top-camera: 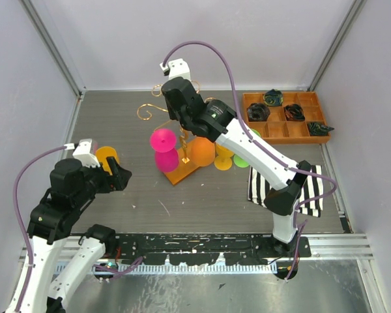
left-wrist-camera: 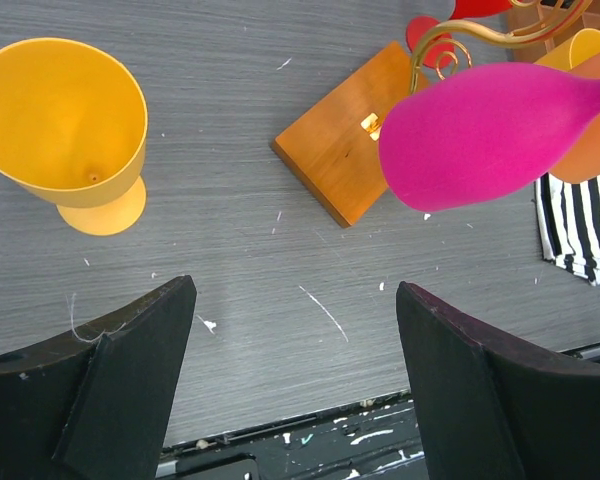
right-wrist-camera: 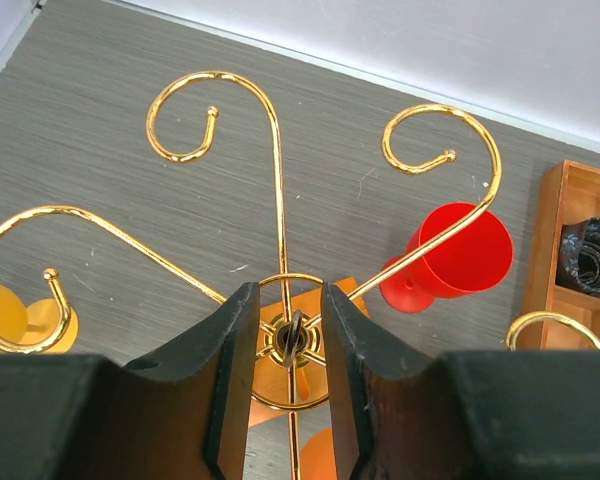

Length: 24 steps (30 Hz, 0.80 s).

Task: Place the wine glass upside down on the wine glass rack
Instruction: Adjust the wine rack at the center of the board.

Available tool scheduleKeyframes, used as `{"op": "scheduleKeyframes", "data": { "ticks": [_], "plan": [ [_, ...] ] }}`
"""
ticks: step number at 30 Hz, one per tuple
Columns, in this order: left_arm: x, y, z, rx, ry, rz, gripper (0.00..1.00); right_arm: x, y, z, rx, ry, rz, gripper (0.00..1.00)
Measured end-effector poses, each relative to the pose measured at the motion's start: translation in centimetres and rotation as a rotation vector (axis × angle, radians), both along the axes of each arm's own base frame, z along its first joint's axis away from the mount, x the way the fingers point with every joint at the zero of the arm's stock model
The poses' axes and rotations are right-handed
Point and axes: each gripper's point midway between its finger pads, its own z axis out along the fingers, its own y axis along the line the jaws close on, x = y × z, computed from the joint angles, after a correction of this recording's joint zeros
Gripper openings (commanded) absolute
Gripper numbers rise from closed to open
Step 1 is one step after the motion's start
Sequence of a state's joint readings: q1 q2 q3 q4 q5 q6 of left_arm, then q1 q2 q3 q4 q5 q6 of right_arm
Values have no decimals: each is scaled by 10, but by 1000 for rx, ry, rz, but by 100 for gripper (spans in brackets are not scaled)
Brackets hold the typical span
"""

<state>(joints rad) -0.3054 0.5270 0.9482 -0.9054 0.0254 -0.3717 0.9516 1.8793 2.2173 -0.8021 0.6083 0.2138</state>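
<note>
The wine glass rack (top-camera: 180, 171) stands mid-table, gold scroll arms over an orange-brown wooden base (left-wrist-camera: 345, 150). A pink wine glass (top-camera: 164, 147) hangs upside down on it, seen large in the left wrist view (left-wrist-camera: 480, 135). A yellow wine glass (top-camera: 107, 156) stands upright on the table at the left (left-wrist-camera: 65, 115). My left gripper (top-camera: 117, 175) is open and empty just right of it (left-wrist-camera: 295, 290). My right gripper (top-camera: 184, 127) is closed narrowly around the rack's top ring and hub (right-wrist-camera: 288, 300).
Orange (top-camera: 202, 151), yellow (top-camera: 223, 160) and green (top-camera: 243, 158) glasses crowd the rack's right side. A red glass (right-wrist-camera: 460, 255) sits behind it. A compartmented wooden tray (top-camera: 287, 138) holds dark items at back right. A striped cloth (top-camera: 313, 190) lies under the right arm.
</note>
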Motion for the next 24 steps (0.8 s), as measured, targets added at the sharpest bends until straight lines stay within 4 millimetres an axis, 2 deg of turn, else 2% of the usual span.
{"op": "scheduleKeyframes", "data": {
  "ticks": [3, 14, 24],
  "plan": [
    [0, 0, 1, -1, -3, -1, 88, 0, 0, -6, -9, 10, 0, 31],
    [1, -1, 0, -1, 0, -2, 88, 0, 0, -13, -18, 21, 1, 1],
    [1, -1, 0, 0, 3, -2, 88, -1, 0, -12, -29, -5, 68, 1]
  ]
}}
